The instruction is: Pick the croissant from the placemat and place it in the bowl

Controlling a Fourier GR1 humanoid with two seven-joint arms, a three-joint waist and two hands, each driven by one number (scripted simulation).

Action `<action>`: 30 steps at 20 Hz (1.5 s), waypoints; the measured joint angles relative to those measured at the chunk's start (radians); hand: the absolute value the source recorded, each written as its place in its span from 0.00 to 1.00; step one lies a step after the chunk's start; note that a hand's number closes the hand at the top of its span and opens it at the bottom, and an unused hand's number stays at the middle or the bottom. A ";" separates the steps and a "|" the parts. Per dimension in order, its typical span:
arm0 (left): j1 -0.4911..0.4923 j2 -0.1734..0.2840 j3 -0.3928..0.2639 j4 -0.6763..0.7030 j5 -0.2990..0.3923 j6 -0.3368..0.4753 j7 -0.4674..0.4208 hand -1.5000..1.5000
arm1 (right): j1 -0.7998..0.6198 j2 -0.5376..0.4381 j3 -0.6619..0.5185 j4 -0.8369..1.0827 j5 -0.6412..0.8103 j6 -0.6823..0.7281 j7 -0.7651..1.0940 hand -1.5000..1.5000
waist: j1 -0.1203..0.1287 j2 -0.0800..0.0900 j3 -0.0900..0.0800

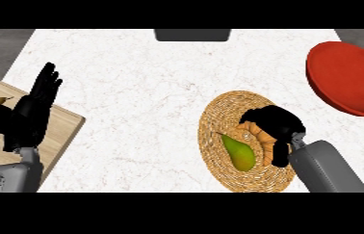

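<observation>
A: Where is the croissant (262, 136) right now?

B: On the round woven placemat (219, 113), which lies toward the right part of the counter (142, 74), close to its near edge. The croissant sits on the mat's right half, and the right hand (274, 124) is down over it, black fingers curled round the pastry, so only part of its golden-brown crust shows under and beside the hand.

A: Is it lifted off the mat?

B: I cannot tell from this steep view; hand and croissant both show within the mat's outline.

A: Anything else on the mat?

B: A green pear (239, 152), lying just left of the croissant, its narrow end pointing to the far side. It looks very near the croissant; whether they touch is unclear.

A: And the bowl?

B: The red bowl (340, 76) stands at the counter's right edge, toward the far side, partly cut off by the view. It is apart from the mat, up and to the right of it.

A: The other hand?

B: The left hand (37, 108) rests at the counter's left edge, fingers straight and pointing up, holding nothing. It shows above a wooden cutting board (60, 132) at that left edge.

A: What is at the far edge?

B: A dark grey rectangular object (192, 34), in the middle of the far edge; I cannot say what it is.
</observation>
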 measured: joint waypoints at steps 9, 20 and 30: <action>0.003 -0.010 0.011 -0.017 -0.007 -0.011 0.009 0.50 | -0.046 0.072 -0.079 0.101 0.027 -0.085 0.014 1.00 | 0.003 -0.002 -0.003; -0.022 -0.026 -0.017 -0.015 -0.014 -0.019 -0.008 0.50 | -0.333 0.141 -0.507 0.354 0.060 -0.352 0.690 1.00 | 0.054 0.031 0.005; -0.033 -0.021 -0.013 -0.011 -0.021 -0.017 0.015 0.50 | -0.641 0.065 -0.492 0.450 0.316 -0.606 1.010 1.00 | 0.045 0.019 0.005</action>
